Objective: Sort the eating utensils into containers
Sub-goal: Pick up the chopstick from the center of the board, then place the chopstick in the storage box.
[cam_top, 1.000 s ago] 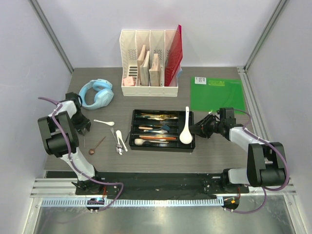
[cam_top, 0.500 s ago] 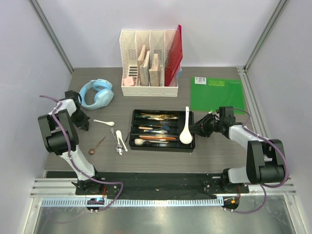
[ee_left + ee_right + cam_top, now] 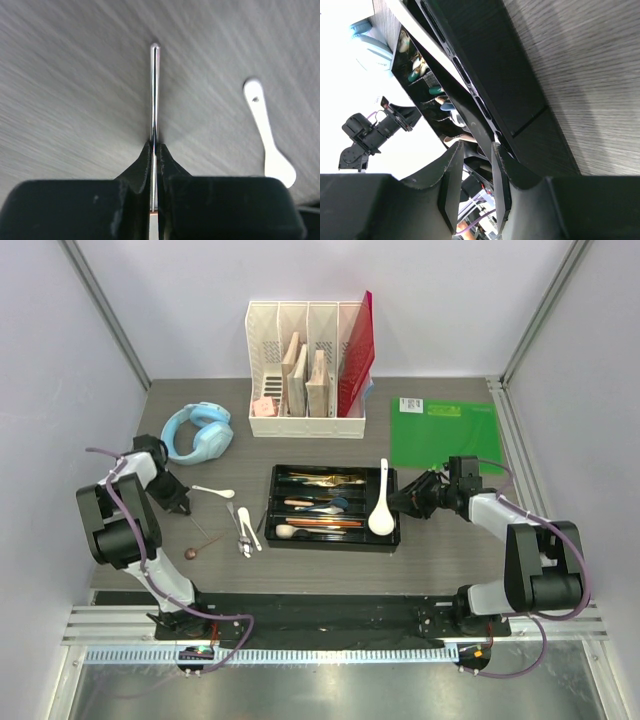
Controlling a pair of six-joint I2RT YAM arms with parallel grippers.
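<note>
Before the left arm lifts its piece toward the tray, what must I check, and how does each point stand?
1. Left claw shut on the thin silver metal handle: ok.
2. Small white plastic spoon apart from that handle: ok.
3. Low path to the shallow black plastic divided tray free: not ok, loose silver and white cutlery lies between.
4. Right claw gripping the tray's right wall: cannot tell.
5. Free room in a matching compartment: cannot tell.

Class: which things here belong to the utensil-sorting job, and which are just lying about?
Job: black cutlery tray, large white soup spoon, small white spoon, thin-handled spoon, loose cutlery beside tray.
Lying about: blue headphones, white file organizer, green mat.
</note>
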